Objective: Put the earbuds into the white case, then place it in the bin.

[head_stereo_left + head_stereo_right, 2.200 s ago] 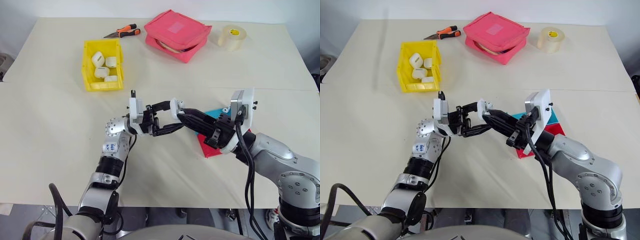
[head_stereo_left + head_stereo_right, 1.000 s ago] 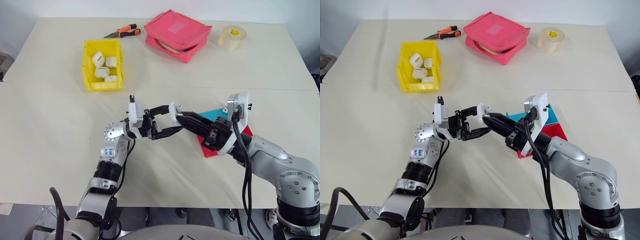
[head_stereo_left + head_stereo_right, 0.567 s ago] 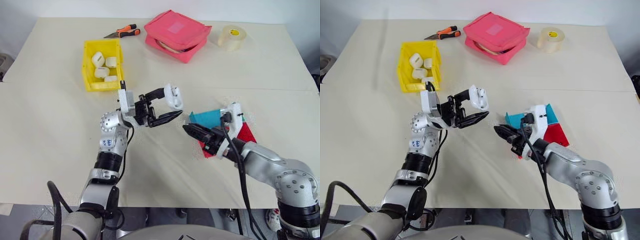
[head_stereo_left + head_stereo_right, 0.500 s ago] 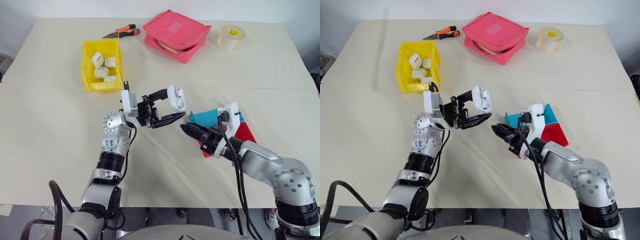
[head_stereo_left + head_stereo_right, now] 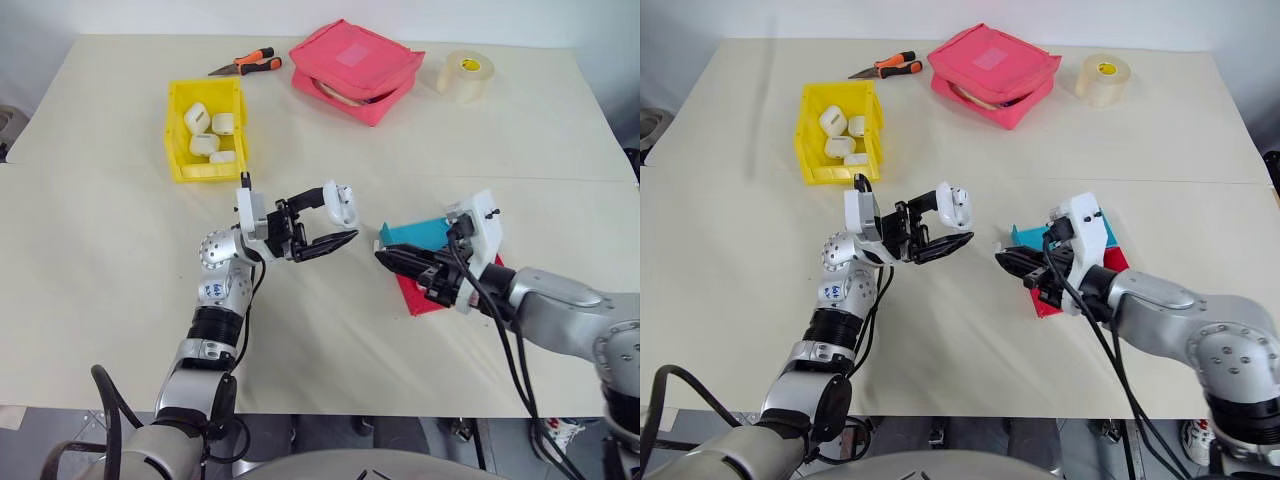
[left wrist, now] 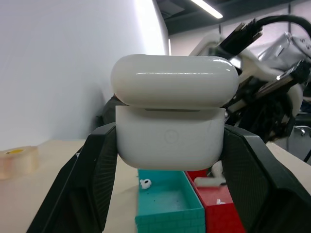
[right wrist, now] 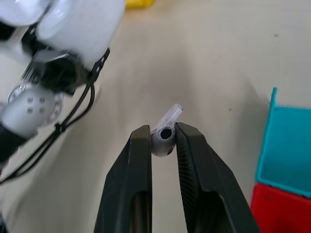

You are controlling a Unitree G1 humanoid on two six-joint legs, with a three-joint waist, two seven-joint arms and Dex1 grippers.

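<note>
Right claw [image 7: 163, 138], pulled back from white case [image 6: 171, 140], pinches an earbud [image 7: 164, 132].

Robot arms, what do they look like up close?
Both arms are shiny silver metal with black joint bands. The left arm carries a small blue sticker. Black cables loop along the right arm. Each wrist wears a white block, and each gripper has two black ridged fingers.

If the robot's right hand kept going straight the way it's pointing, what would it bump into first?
Probably the left gripper, which holds the white case. The right gripper, pinching an earbud, aims across the gap at it, with bare table between. Depth is hard to judge; it might pass just below.
</note>
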